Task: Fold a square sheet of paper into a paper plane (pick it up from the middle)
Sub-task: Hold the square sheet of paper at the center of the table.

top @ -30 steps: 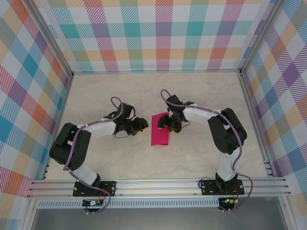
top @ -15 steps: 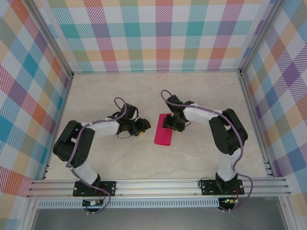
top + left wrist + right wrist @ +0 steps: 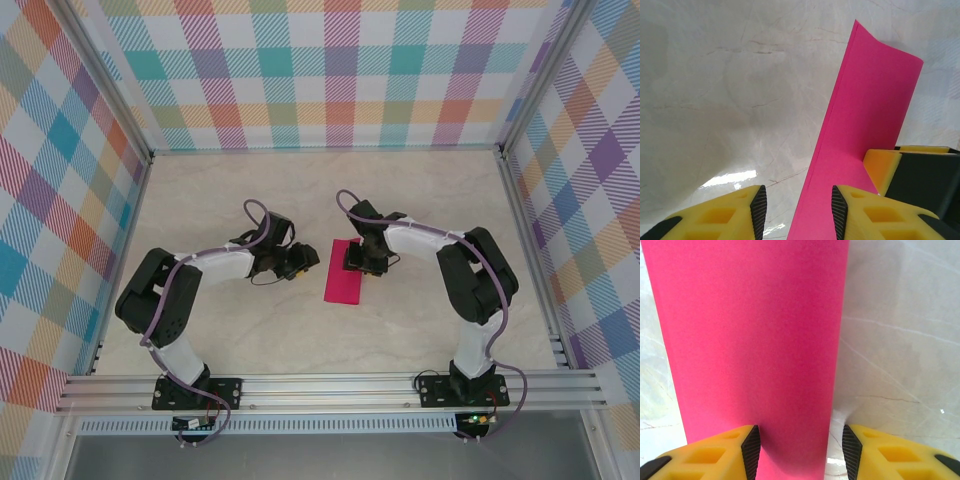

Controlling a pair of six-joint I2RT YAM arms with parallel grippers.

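Mid-table on the pale marble-look tabletop [image 3: 430, 200], the magenta-pink paper sheet [image 3: 342, 275] [image 3: 865, 115] [image 3: 750, 340], folded to a narrow rectangle, lies with one end curling up. Over its far end sits the right gripper [image 3: 358, 262] [image 3: 801, 440], jaws part-open astride one long edge, nothing clamped. Just left, the left gripper [image 3: 303, 262] [image 3: 799, 200] is part-open and empty, short of the sheet's left edge.

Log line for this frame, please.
paper: narrow rectangle on table | left claw: open, just short of its left edge | right claw: open, over its far end
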